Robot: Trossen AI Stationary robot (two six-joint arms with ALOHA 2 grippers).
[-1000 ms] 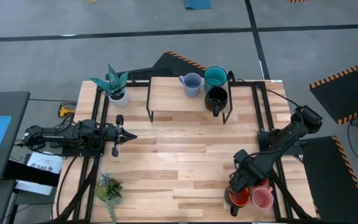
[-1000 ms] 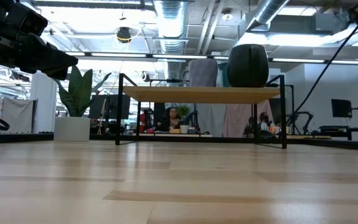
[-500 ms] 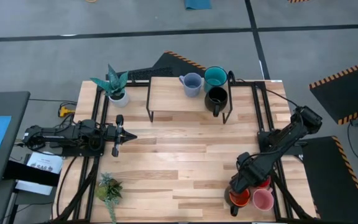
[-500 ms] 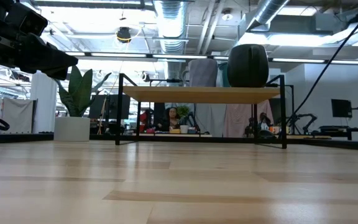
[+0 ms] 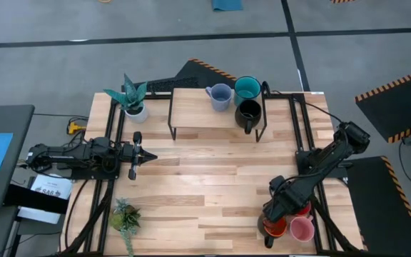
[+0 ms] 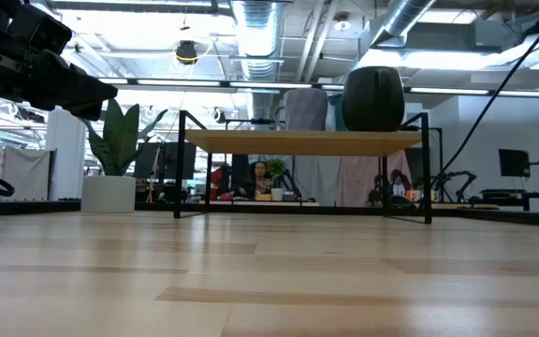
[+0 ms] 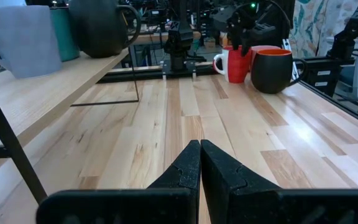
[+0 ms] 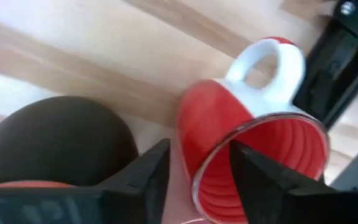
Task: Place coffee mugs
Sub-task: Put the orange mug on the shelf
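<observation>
Left gripper (image 5: 135, 151) parked at left-centre of the high frame, over the desk (image 5: 205, 185), fingers (image 7: 185, 171) pressed together with nothing between, per left wrist view. Well apart from every mug.

White plant pot (image 5: 137, 111) upper left of the high frame, just left of the raised shelf (image 5: 191, 114). Small green plant (image 5: 125, 216) lower left.

On the shelf, upper centre: pale grey-blue mug (image 5: 220, 96) leftmost, teal mug (image 5: 247, 87) just right of it, black mug (image 5: 247, 114) just below the teal one, near the shelf's right end. Same three seen at upper left of the left wrist view and on top of the shelf in the low view, black mug (image 6: 373, 97) most prominent there.

Right gripper (image 5: 275, 207) at lower right of the high frame, down among the mug cluster at the desk's corner. Fingers (image 8: 148, 171) spread, straddling the red mug's (image 8: 253, 155) wall near the rim, per right wrist view; cannot tell whether touching. Red mug tilted in that view, white handle away from the camera. Dark mug with orange inside (image 5: 274, 227) just below-left of the gripper, close beside the red one. Pink mug (image 5: 302, 228) rightmost, just right of the dark one, lower right corner.
</observation>
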